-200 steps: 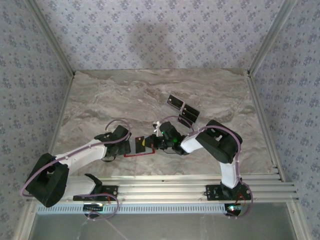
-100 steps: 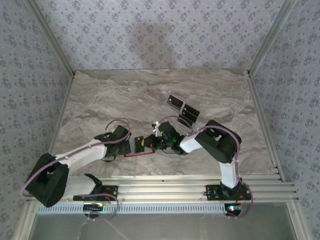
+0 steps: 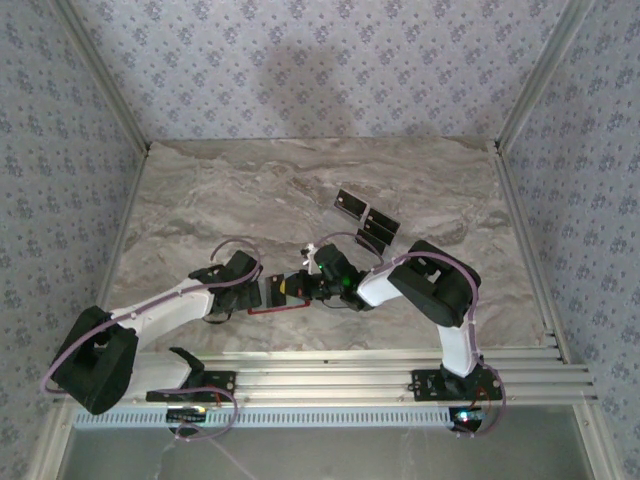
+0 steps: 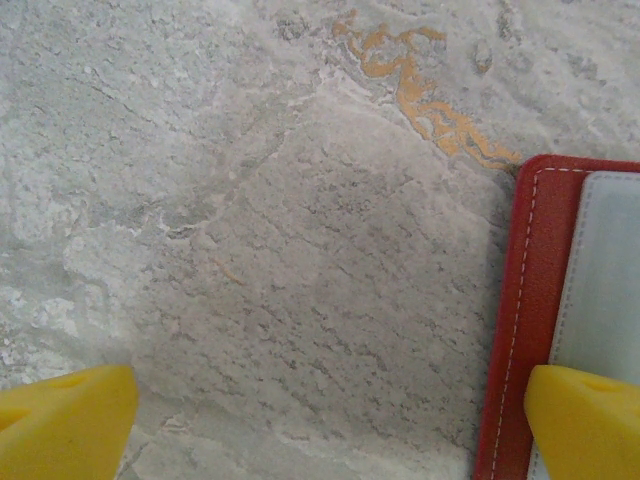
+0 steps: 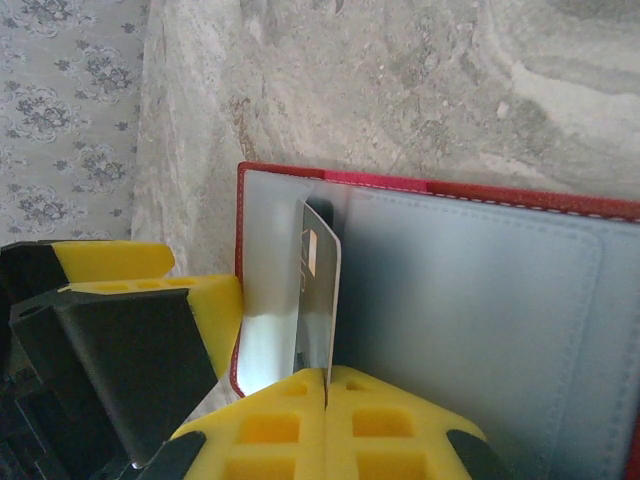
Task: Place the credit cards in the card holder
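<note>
The red card holder [image 5: 400, 183] lies open on the table, its pale grey lining [image 5: 480, 300] facing up. My right gripper [image 5: 327, 385] is shut on a dark credit card [image 5: 320, 285] held edge-on, with the card's far end at the wallet's left pocket. My left gripper [image 4: 325, 420] is open, its right fingertip [image 4: 585, 420] over the wallet's red edge [image 4: 528, 300]. From above, both grippers meet over the wallet [image 3: 272, 310]: the left gripper [image 3: 258, 291] and the right gripper [image 3: 298, 287]. Three dark cards [image 3: 349, 203], [image 3: 380, 221], [image 3: 371, 240] lie behind the right arm.
The marble table [image 3: 230, 190] is bounded by patterned walls and aluminium posts at the sides. A rail of aluminium profiles [image 3: 330, 375] runs along the near edge by the arm bases. The left arm's yellow finger [image 5: 210, 310] stands close beside the wallet's left edge.
My right gripper has slid a little to the left with the card, closer over the wallet. The left arm has stayed in place.
</note>
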